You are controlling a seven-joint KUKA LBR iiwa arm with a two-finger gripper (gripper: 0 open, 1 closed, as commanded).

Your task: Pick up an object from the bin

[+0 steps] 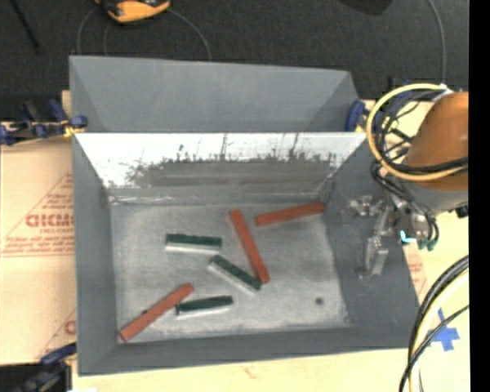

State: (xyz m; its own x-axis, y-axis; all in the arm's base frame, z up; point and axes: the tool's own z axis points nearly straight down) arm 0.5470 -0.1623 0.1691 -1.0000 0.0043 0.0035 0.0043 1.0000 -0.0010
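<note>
Orange wrist cover (441,133), gripper (376,247) beneath, over bin (367,300) right wall, spread or pressed together: indiscernible.

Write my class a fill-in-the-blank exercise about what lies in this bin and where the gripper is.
1. The bin holds ___ orange bars in all.
2. It also holds ___ dark green bars.
3. Seen from the camera, the gripper hangs over the bin's ___ wall.
Missing words: three; three; right.
</note>
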